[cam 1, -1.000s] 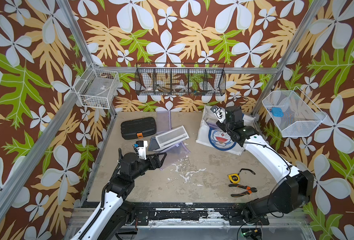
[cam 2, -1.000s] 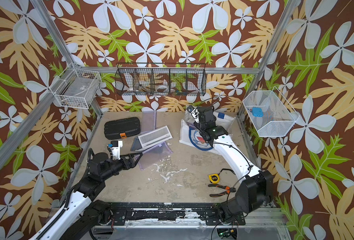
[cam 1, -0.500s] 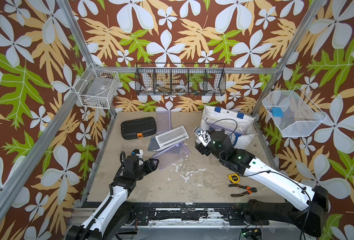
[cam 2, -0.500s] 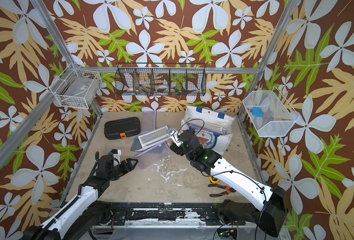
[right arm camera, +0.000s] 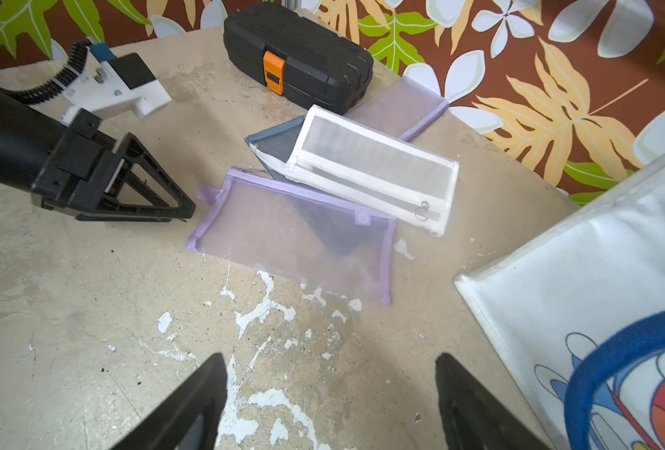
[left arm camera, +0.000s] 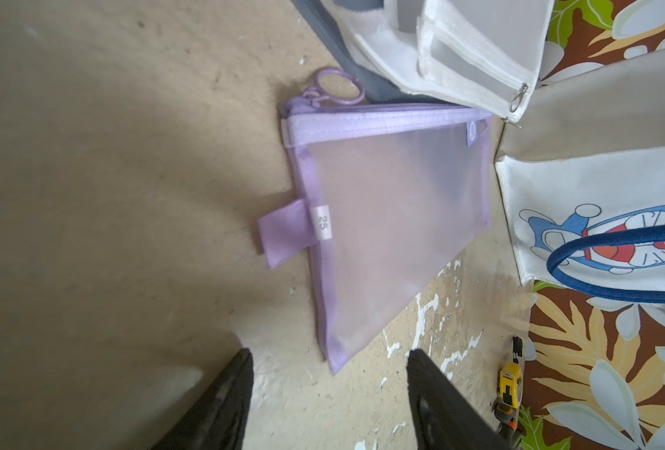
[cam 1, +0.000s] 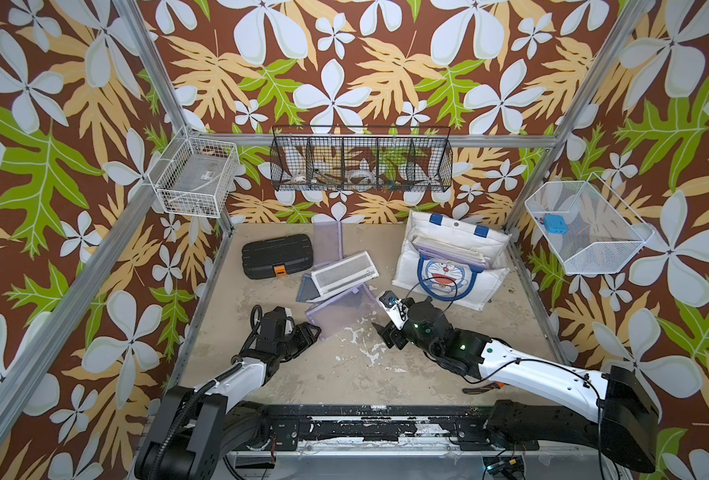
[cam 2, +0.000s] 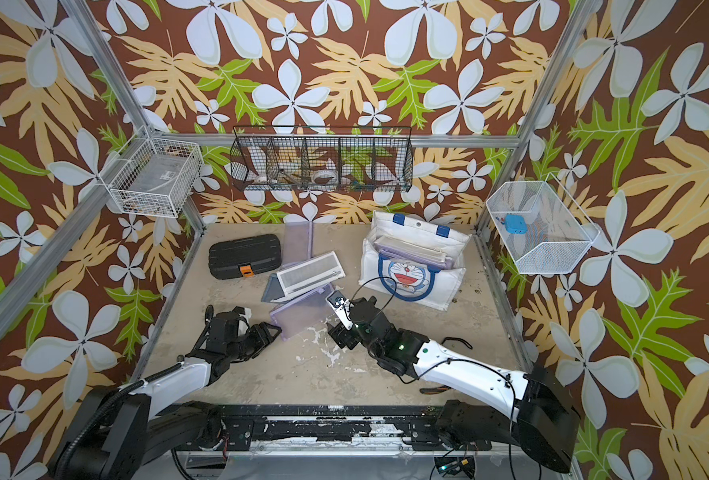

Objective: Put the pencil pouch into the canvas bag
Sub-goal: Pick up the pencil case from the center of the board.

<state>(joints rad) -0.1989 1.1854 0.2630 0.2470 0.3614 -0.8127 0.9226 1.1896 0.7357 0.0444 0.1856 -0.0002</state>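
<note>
Pencil pouch: purple mesh [cam 1: 338, 309], flat on the table [cam 1: 303, 374], outside the bag. It lies partly over a grey pouch [cam 1: 305, 289], and one corner meets a white mesh pouch [cam 1: 344, 274].
Canvas bag: right rear of the table [cam 1: 488, 286], mouth open, several pouches showing inside. A blue handle lies across the Doraemon face.
Left gripper: [left arm camera: 329, 370] jaws apart, grasping nothing. The tips sit low at the pouch's near corner, with no clamp on it.
Right gripper: [right arm camera: 331, 374] released and wide, empty. It is over bare table between pouch and bag.
Left rear: black case [cam 1: 278, 255] with an orange latch.
Back wall: second purple pouch [cam 1: 328, 239] lies beside the case.
</note>
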